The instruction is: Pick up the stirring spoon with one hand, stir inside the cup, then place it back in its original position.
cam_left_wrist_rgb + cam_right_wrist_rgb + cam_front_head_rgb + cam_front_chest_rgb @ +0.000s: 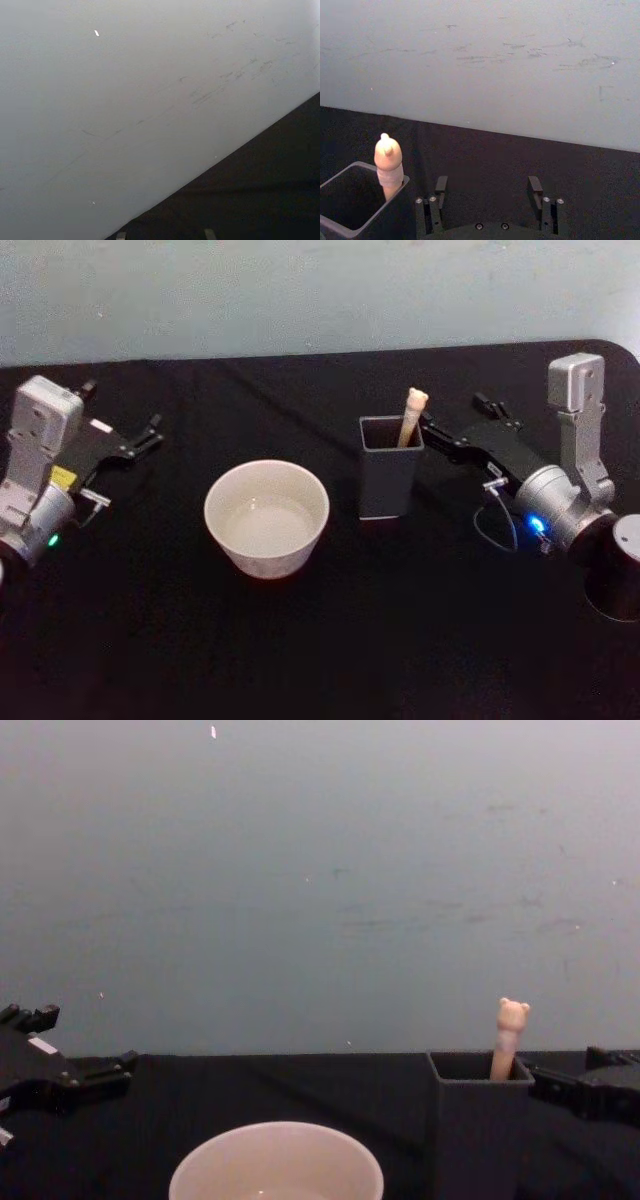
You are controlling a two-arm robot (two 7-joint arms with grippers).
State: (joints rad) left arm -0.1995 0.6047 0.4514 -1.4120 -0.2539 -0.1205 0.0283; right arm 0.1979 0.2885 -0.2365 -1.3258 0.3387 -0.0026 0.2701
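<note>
The stirring spoon (412, 417) stands in the dark grey square holder (389, 470), its cream bear-head handle (511, 1032) sticking out of the back right corner. The cup (267, 517), wide and cream-white, sits left of the holder and has pale liquid in it. My right gripper (452, 414) hovers just right of the holder, open, with nothing between its fingers. In the right wrist view the spoon (388, 162) and holder (350, 200) lie off to one side of the open right gripper (488, 185). My left gripper (148, 435) hovers open at the table's far left.
A black cloth (320, 640) covers the table, and a pale blue-grey wall (320, 870) rises close behind its back edge. The dark cylinder (615, 570) at the right edge is part of my right arm. Bare cloth lies in front of the cup and holder.
</note>
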